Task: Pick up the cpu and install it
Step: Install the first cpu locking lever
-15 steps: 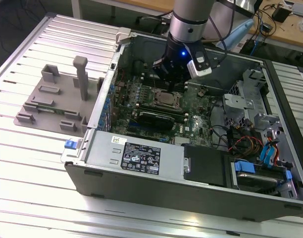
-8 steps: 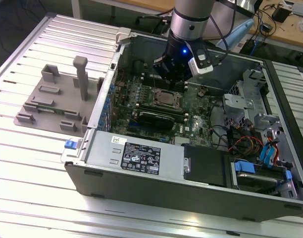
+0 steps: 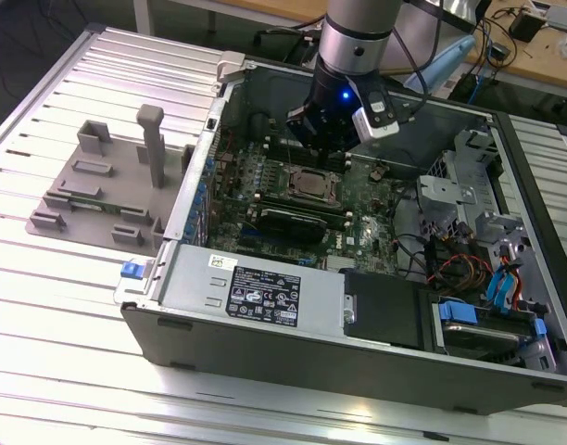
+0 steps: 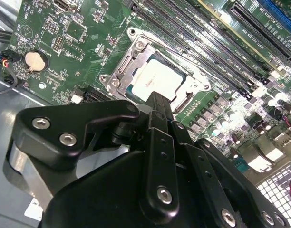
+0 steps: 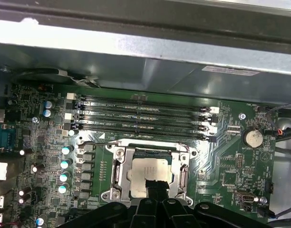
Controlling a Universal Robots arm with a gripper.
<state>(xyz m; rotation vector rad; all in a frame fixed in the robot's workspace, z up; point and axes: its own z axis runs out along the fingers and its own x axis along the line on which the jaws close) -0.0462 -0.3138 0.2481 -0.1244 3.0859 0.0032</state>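
The cpu [image 5: 148, 172] [image 4: 152, 85] lies flat inside its metal socket frame [image 5: 118, 171] [image 4: 121, 71] on the green motherboard [image 3: 367, 199], silver top up, directly under the tip of the gripper [image 5: 157, 186] [image 4: 157, 97]. The gripper hangs just above it, its black fingers pressed together with nothing between them. Beyond the gripper run four empty memory slots [image 5: 140, 118]. To one side sits a round coin battery [image 5: 253, 137]. The open computer case [image 3: 265, 297] rests on the ribbed surface [image 3: 80, 306].
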